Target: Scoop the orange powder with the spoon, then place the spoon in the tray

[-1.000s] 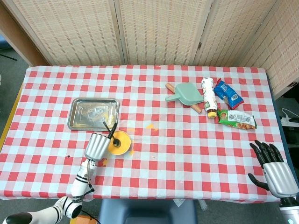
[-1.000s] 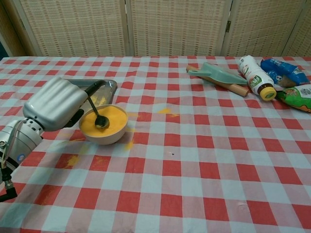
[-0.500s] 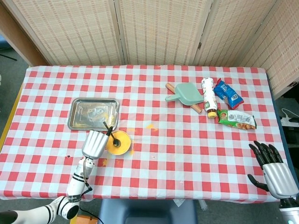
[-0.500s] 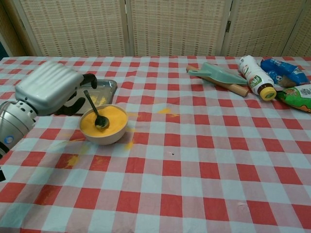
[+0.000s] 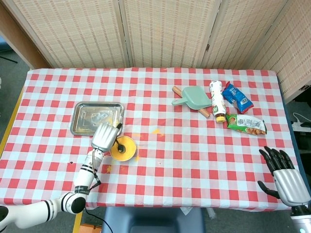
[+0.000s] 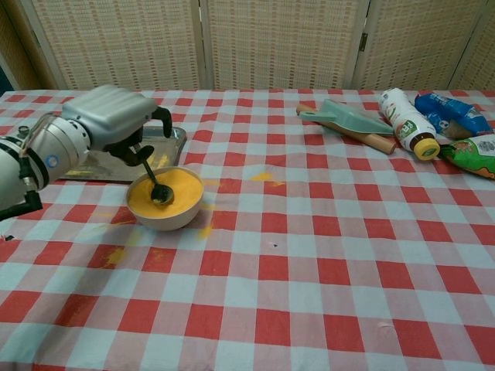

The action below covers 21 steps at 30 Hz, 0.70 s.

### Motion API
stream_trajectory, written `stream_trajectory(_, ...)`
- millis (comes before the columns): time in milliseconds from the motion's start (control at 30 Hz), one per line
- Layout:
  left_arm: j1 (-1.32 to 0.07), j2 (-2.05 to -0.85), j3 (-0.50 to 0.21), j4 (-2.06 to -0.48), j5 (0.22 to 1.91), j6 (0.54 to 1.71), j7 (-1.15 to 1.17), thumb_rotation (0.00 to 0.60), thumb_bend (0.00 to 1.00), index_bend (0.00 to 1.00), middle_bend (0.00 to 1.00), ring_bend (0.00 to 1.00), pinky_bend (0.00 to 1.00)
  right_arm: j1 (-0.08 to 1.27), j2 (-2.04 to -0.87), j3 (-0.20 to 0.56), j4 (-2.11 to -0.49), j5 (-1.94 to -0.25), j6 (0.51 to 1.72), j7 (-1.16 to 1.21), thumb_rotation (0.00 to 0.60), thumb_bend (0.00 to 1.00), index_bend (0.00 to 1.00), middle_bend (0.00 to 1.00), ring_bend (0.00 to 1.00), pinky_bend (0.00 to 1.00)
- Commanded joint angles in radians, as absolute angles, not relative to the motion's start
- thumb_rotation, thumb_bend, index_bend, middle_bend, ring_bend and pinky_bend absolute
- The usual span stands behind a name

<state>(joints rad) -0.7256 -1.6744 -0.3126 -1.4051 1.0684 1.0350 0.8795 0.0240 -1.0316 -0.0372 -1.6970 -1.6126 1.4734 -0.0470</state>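
One robot hand (image 6: 116,124) curled over spoon (image 6: 155,182) handle

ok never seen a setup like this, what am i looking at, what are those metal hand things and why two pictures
It is a two-armed robot at a table, steered by a person from elsewhere. Each arm ends in a robot hand with fingers like a human's. Both pictures show the same moment: the head view looks down from above, the chest view looks across the tabletop from lower down.

The left robot hand is at the handle of a dark spoon whose tip sits in a bowl of orange powder. Just behind the bowl lies a metal tray, where the spoon should end up. Some powder has spilled onto the checked cloth.

The right robot hand hangs at the table's near right corner, fingers spread, holding nothing.

At the far right lie a green dustpan, a bottle on its side and two snack packets, untouched.
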Motion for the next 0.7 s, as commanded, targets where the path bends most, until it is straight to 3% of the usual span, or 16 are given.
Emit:
stream_trajectory(33, -0.781, -1.678, -0.326, -1.379, 0.998, 0.993, 0.931, 0.600, 0.50, 0.33, 1.00, 1.00, 1.00, 0.024, -1.031, -0.035, -1.695, -1.607, 1.472, -0.044, 0.600, 0.19, 0.00, 0.00, 0.00, 0.00)
stream_trajectory(433, -0.841, -1.629, -0.285, -1.377, 0.828, 0.978, 1.034, 0.600, 0.57, 0.38, 1.00, 1.00, 1.00, 0.026, -1.032, -0.025, -1.695, -1.586, 1.467, -0.045, 0.600, 0.19, 0.00, 0.00, 0.00, 0.00)
stream_trajectory(700, -0.860, -1.551, -0.248, -1.463, 0.696, 0.986, 1.084, 0.600, 0.65, 0.35, 1.00, 1.00, 1.00, 0.026, -1.034, -0.025, -1.697, -1.590, 1.470, -0.050, 0.600, 0.19, 0.00, 0.00, 0.00, 0.00)
